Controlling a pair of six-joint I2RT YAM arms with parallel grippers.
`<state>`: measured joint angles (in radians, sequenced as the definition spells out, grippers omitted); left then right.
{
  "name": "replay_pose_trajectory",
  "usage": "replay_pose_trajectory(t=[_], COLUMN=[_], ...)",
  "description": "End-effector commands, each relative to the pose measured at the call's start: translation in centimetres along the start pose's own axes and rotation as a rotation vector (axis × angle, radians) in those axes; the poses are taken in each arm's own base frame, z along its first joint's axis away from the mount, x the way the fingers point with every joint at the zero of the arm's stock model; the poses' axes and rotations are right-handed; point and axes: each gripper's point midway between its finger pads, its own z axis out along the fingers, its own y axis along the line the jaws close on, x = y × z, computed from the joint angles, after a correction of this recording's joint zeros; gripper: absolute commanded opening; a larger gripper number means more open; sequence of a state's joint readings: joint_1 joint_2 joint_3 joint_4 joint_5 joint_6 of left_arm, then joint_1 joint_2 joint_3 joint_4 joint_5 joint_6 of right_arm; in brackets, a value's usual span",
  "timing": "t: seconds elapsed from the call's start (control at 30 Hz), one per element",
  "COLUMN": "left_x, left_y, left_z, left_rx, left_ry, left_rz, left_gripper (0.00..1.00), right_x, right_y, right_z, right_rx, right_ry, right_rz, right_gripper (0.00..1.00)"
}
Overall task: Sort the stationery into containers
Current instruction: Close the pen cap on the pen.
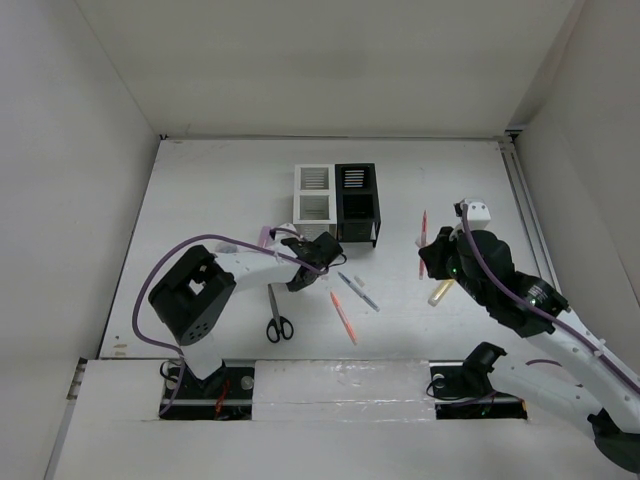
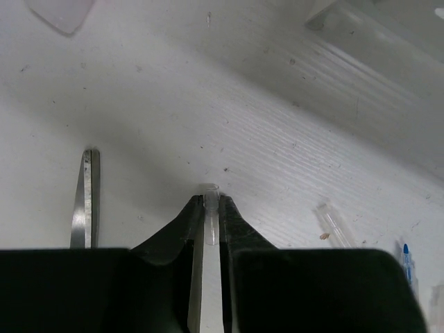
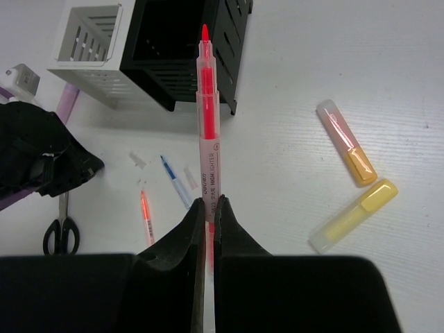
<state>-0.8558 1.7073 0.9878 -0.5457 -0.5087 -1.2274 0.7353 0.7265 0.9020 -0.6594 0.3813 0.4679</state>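
A: What is standing farthest back on the tabletop (image 1: 200, 200)?

B: Two slatted organizers are sitting side by side and touching. The white organizer (image 1: 315, 195) is on the left and the black organizer (image 1: 357, 203) on the right. Each is showing two square compartments, one behind the other.

A: What are the arms doing?

B: The right tool (image 3: 210, 208) is clamping shut on a slim red highlighter pen (image 3: 207, 118). The pen's barrel is looking translucent pinkish-red with dark print along it, and it is ending in a bright red tip. In the wrist view it is pointing straight out from the jaws towards the black organizer. From overhead its long axis is running near to far, and it is hanging to the right of that box.

A: And the left arm?

B: The left tool (image 2: 210, 201) is pinching a clear slim piece (image 2: 210, 191) between nearly closed jaws, close to the tabletop and just in front of the organizers.

A: What is lying loose?

B: The black-handled scissors (image 1: 278, 318) are lying with the handles towards the near edge and the blades pointing away. A yellow highlighter (image 3: 354, 216) and an orange highlighter (image 3: 347, 142) are lying at angles just beside each other on the right. Between the arms, an orange pen (image 1: 343, 317) and a blue-tipped pen (image 1: 358, 291) are lying diagonally. A tiny clear bit (image 2: 334, 225) is resting near them.
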Motion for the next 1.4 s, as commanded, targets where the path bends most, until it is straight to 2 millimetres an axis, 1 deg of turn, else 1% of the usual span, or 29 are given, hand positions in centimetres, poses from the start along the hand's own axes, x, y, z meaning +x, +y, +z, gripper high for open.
replay_pose_trajectory(t=[0.0,0.03,0.2,0.27,0.33,0.37,0.4,0.43,0.47,0.5,0.53,0.57,0.67,0.73,0.77,0.8,0.83,0.87,0.9,0.93,0.97,1.0,1.07,1.13,1.23,1.27,1.3,1.33,1.37], left_x=[4.1,4.1,4.7,4.3,2.9,2.5,1.3,0.6,-0.4,-1.9,-2.3,-3.5,-7.1,-9.3,-11.0,-12.0,-12.8,-14.6,-15.9,-16.3,-16.8,-17.8,-18.5,-19.2,-19.6,-19.3,-19.1,-19.4,-18.9], left_y=[2.2,2.2,2.3,2.4,1.8,1.9,1.3,1.5,1.1,0.3,-0.1,-0.4,-0.8,-0.4,-0.6,-0.6,-0.6,-0.3,-1.3,-1.7,-2.0,-2.5,-2.7,-2.9,-2.5,-2.5,-2.4,-1.7,-1.8], left_z=[1.9,1.9,2.2,1.5,-0.6,-1.3,-2.9,-3.8,-4.8,-6.7,-8.0,-8.9,-12.6,-14.2,-15.8,-16.4,-16.9,-17.8,-19.1,-19.8,-20.5,-22.1,-23.3,-25.0,-27.1,-28.0,-28.5,-29.8,-29.7], left_rx=[-0.071,-0.07,-0.062,-0.049,-0.003,0.009,0.053,0.06,0.09,0.16,0.204,0.24,0.334,0.364,0.418,0.443,0.468,0.506,0.583,0.634,0.668,0.744,0.804,0.909,1.051,1.111,1.146,1.197,1.214], left_ry=[0.129,0.129,0.145,0.142,0.092,0.071,0.047,0.019,0.0,-0.044,-0.055,-0.096,-0.185,-0.266,-0.309,-0.332,-0.349,-0.377,-0.409,-0.414,-0.446,-0.488,-0.522,-0.58,-0.668,-0.681,-0.697,-0.722,-0.722], left_rz=[0.009,0.009,0.006,0.008,0.002,0.005,-0.027,-0.022,-0.043,-0.046,-0.021,-0.02,-0.046,-0.042,-0.085,-0.097,-0.073,-0.109,-0.14,-0.139,-0.119,-0.157,-0.174,-0.211,-0.221,-0.204,-0.201,-0.226,-0.202], left_gripper=[0.03,0.0,0.0,0.0,0.0,0.0,0.0,0.0,0.0,0.0,0.0,0.0,0.0,0.0,0.0,0.0,0.0,0.0,0.0,0.0,0.0,0.0,0.0,0.0,0.0,0.0,0.0,0.0,0.0], right_x=[-1.2,-1.4,-1.4,-1.2,-1.1,-1.3,-1.1,-0.7,-0.8,-0.5,-0.2,0.1,0.8,1.5,1.7,0.5,1.0,2.0,2.2,1.5,2.4,2.8,3.1,4.3,4.5,4.8,4.4,3.9,3.9], right_y=[0.9,0.9,0.9,0.9,1.2,2.0,2.4,2.7,3.6,3.8,3.9,4.2,5.5,7.2,8.0,9.5,10.9,11.4,12.0,12.9,13.5,13.9,14.7,15.1,17.2,17.6,18.7,19.1,19.1], right_z=[-0.3,-0.5,-0.5,-0.4,-0.4,-0.5,-0.4,-0.1,-0.1,0.0,0.2,0.5,1.2,1.4,1.2,1.0,0.5,0.8,0.8,0.7,0.7,1.4,1.7,2.8,2.5,2.4,1.5,1.2,1.5], right_rx=[-0.039,-0.043,-0.043,-0.044,-0.064,-0.1,-0.125,-0.147,-0.19,-0.203,-0.212,-0.22,-0.285,-0.376,-0.426,-0.501,-0.596,-0.629,-0.663,-0.71,-0.749,-0.751,-0.79,-0.78,-0.825,-0.837,-0.878,-0.881,-0.875], right_ry=[-0.043,-0.051,-0.051,-0.052,-0.042,-0.047,-0.042,-0.033,-0.039,-0.034,-0.028,-0.021,0.001,0.018,0.017,-0.035,-0.017,0.002,0.006,-0.029,-0.002,0.018,0.032,0.077,0.101,0.108,0.097,0.083,0.076], right_rz=[0.01,0.013,0.013,0.014,0.004,0.011,0.012,0.002,0.009,0.008,0.007,0.006,0.004,0.004,0.005,0.016,0.007,0.012,0.029,0.04,0.04,0.05,0.067,0.073,0.077,0.072,0.075,0.076,0.078], right_gripper=[0.0,0.0,0.0,0.0,0.0,0.0,0.0,0.0,0.0,0.0,0.0,0.0,0.0,0.0,0.0,0.0,0.0,0.0,0.0,0.0,0.0,0.0,0.0,0.0,0.0,0.0,0.0,0.0,0.0])
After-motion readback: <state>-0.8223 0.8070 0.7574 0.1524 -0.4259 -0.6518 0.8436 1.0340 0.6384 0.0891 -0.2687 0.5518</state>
